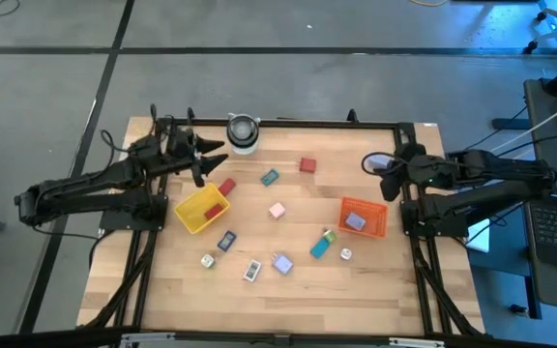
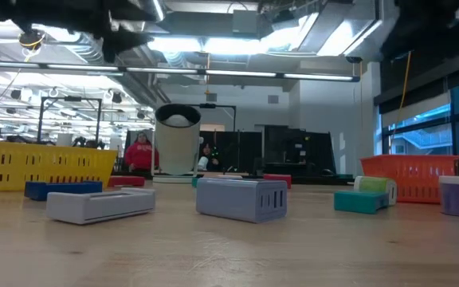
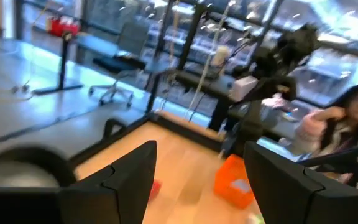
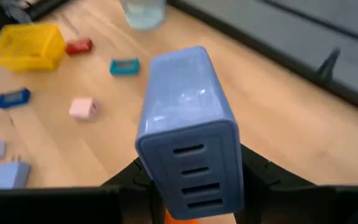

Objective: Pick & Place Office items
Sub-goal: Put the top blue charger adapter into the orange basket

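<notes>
pale blue charger block (image 4: 188, 130) pinched in right gripper (image 4: 188, 186), not yet over orange tray (image 1: 364, 217). lower squarely inside rim before letting go. left gripper (image 3: 197, 180) spread, idle near white cylinder (image 1: 243, 132).

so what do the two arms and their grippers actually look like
Both arms are dark, nearly black, jointed and slim in the high view, with black cables trailing from their bases along the table's edges. The left gripper has two broad, flat black fingers with angular edges. The right gripper has the same matte black fingers. No markings are visible.
</notes>
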